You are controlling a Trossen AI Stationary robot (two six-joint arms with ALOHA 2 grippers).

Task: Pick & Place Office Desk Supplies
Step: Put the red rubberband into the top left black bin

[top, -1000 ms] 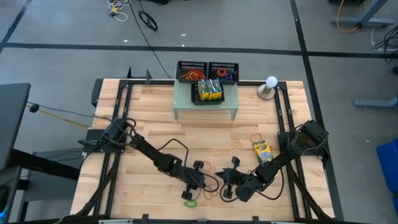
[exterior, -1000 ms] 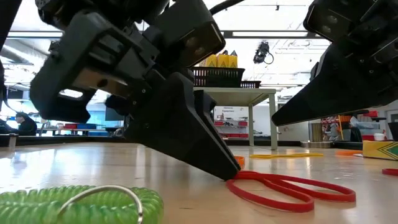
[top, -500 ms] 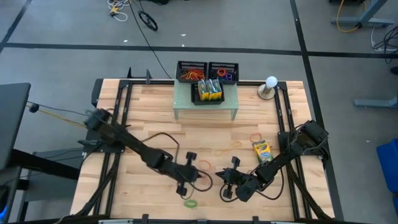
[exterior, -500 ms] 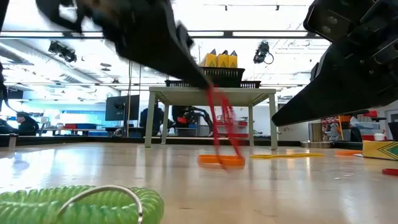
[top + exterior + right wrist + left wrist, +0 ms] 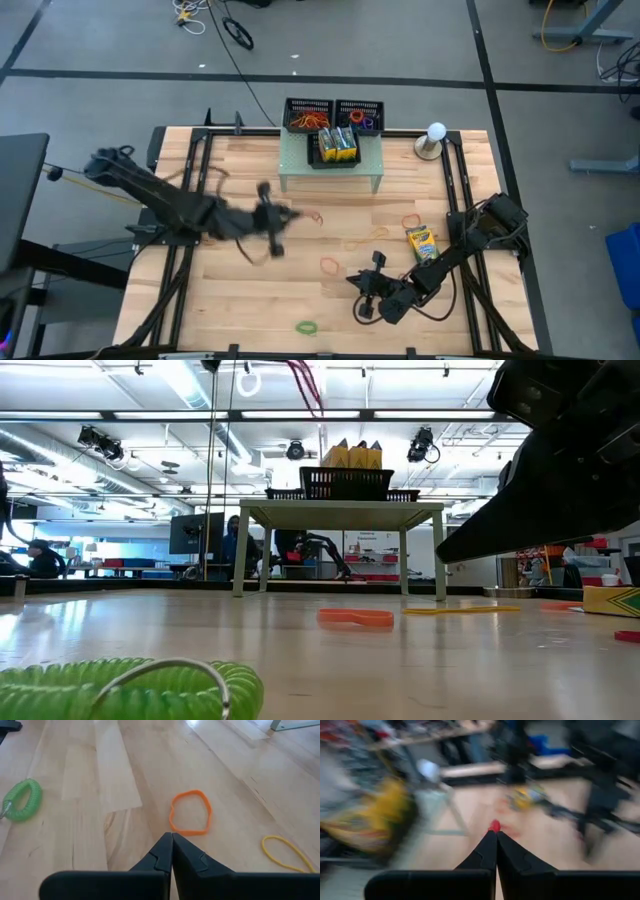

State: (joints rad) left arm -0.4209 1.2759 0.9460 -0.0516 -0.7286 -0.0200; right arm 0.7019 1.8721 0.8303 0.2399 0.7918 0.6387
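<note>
A robotics lab or open workshop hall. Wooden surface [image 5: 250,300] bolted into a black metal frame [image 5: 200,150], standing on a grey concrete floor [image 5: 100,60] marked with dark tape lines [image 5: 250,77] and strewn with loose cables [image 5: 235,30]. Beyond the surface: long ceiling strip lights [image 5: 420,415], exposed ducting, ceiling-mounted cameras or lamps [image 5: 422,444], rows of workbenches [image 5: 90,568] with monitors [image 5: 195,532], and a seated person [image 5: 40,558] far off. Another dark robot arm [image 5: 320,545] on a distant bench.
</note>
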